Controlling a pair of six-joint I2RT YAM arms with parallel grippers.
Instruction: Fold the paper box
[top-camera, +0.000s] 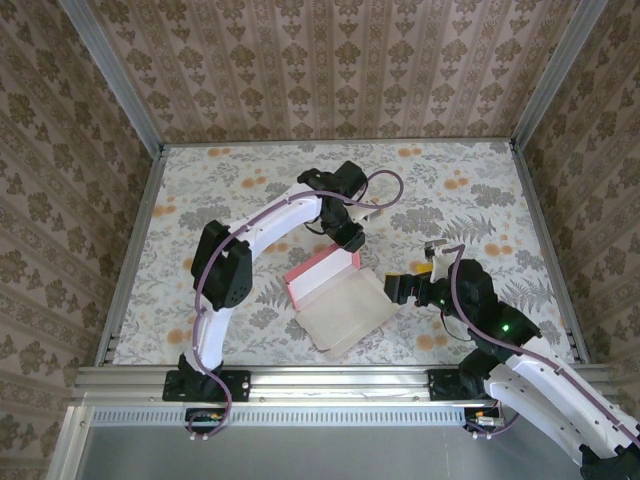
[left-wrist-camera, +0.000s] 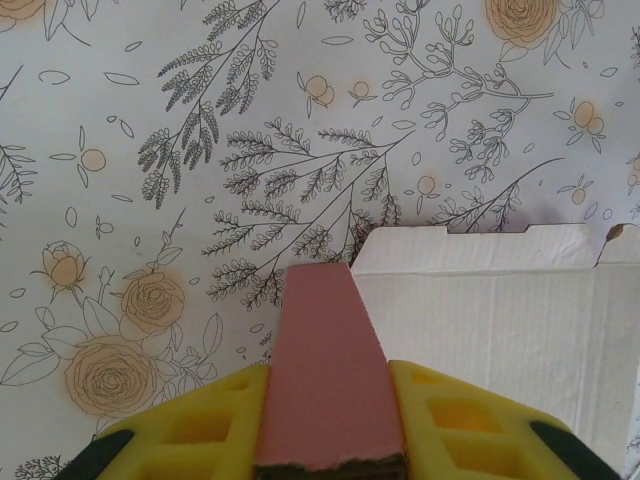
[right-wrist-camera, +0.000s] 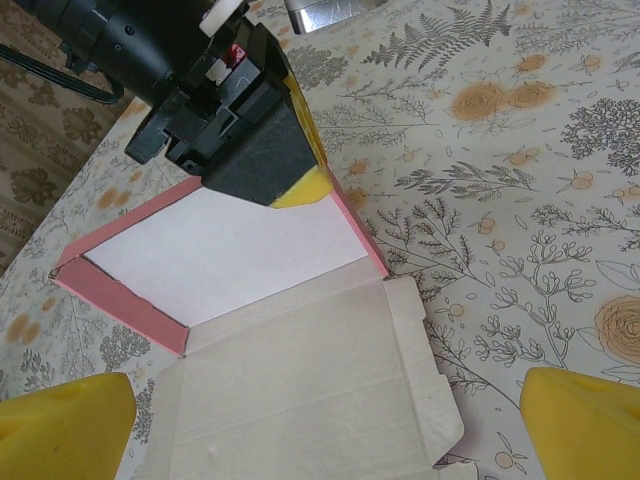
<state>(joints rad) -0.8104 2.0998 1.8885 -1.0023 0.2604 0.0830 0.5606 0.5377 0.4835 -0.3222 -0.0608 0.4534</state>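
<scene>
Pinched by the left gripper was one wall of the paper box; the wide-open right gripper was poised just right of it in frame.

White arms carry black joints, purple cables, yellow fingers.

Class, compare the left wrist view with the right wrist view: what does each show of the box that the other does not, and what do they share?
Left wrist view: a close look along one raised pink wall of the paper box, which stands between the yellow fingers of the left gripper with no gap visible.
Right wrist view: the box laid open, two raised pink walls meeting at a corner, a flat tabbed flap, and the right gripper open, its fingertips wide apart.
Shared: the box's pale inner side, the left gripper at that wall, and the floral table.
</scene>
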